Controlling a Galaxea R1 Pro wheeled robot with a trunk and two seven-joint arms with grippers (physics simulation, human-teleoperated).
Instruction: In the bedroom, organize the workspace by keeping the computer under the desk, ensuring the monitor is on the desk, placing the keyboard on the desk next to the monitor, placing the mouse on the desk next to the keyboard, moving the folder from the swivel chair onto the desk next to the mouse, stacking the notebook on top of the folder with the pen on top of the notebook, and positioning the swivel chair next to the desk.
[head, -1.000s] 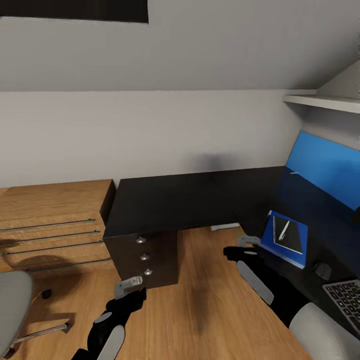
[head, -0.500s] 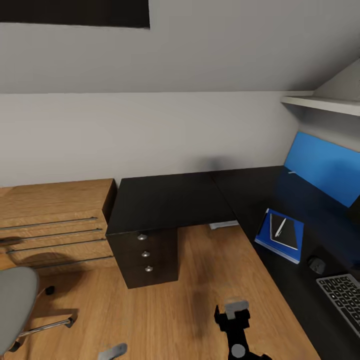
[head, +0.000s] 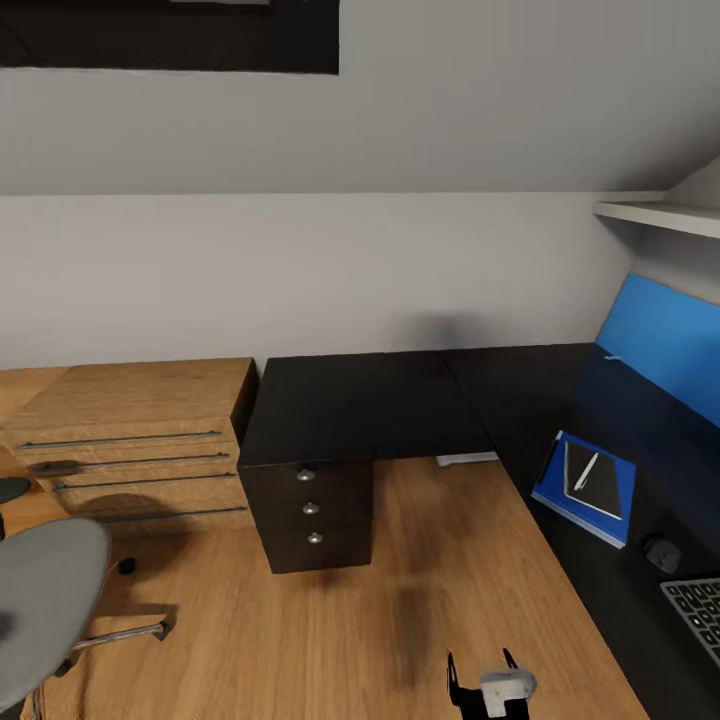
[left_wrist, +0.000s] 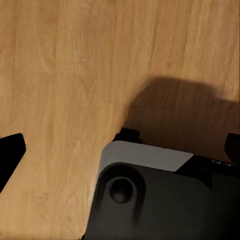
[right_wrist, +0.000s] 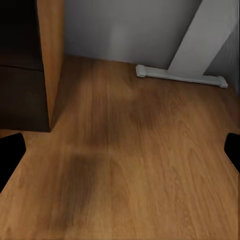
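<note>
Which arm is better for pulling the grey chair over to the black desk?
Left, probably. The swivel chair sits on the robot's left in the head view, while the right gripper hangs low nearer the desk, farther from the chair.

Soft, even light fills the room, with no hard glare. The glossy black surface (head: 400, 405) takes a blue sheen at 3 o'clock. Diffuse shadows smudge the wall (head: 300, 270) and the floor (head: 400, 600) below it. Renders are sharp in the head view; the left wrist view is softer, with a dark shadow blot.
</note>
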